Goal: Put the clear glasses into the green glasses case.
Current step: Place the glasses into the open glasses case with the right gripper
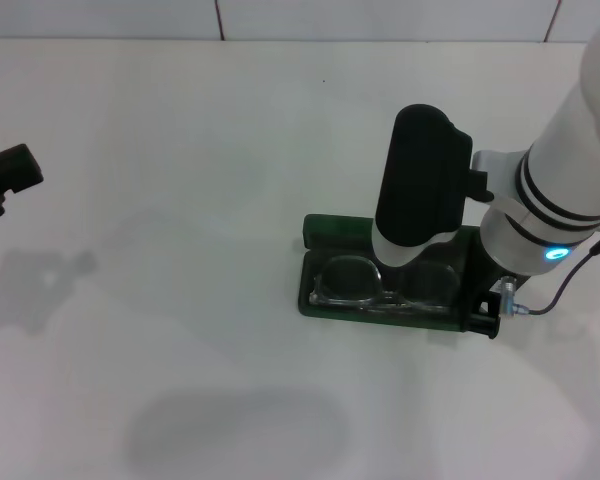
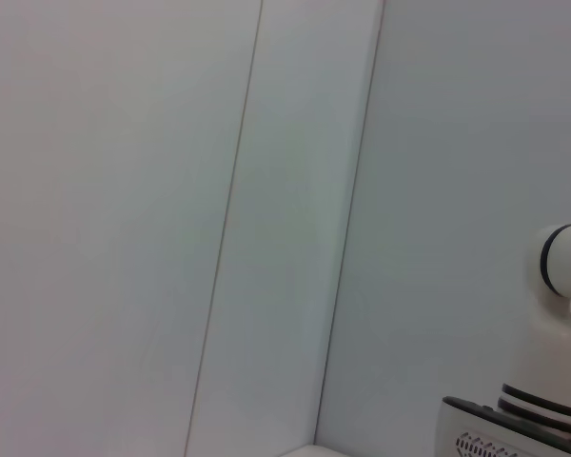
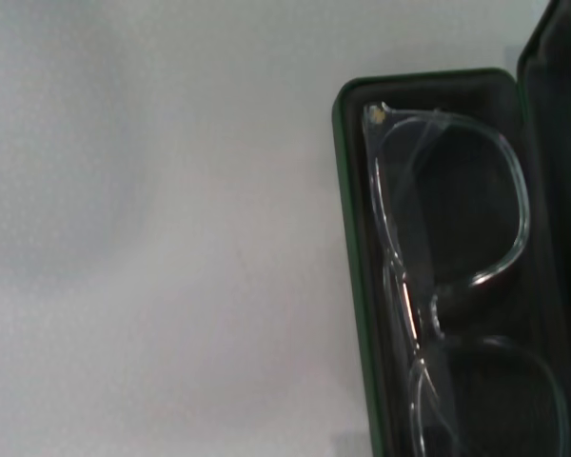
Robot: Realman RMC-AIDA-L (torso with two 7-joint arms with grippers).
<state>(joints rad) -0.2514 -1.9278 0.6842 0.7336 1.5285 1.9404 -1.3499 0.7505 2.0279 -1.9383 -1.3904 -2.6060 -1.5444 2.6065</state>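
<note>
A bare test room, like a lab. The plain white worktop meets a white panelled wall along its far edge.

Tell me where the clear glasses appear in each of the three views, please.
Head view: the clear glasses lie inside the open green case, under the right arm's wrist.
Left wrist view: not in it.
Right wrist view: the glasses fill the case at the picture's right edge.
Shared landmark: the case's green rim.

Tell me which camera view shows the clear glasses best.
The right wrist view: the clear glasses lie close up inside the green glasses case, though cut off at the edge. The head view shows them partly hidden by the right arm. The left wrist view shows none.
</note>
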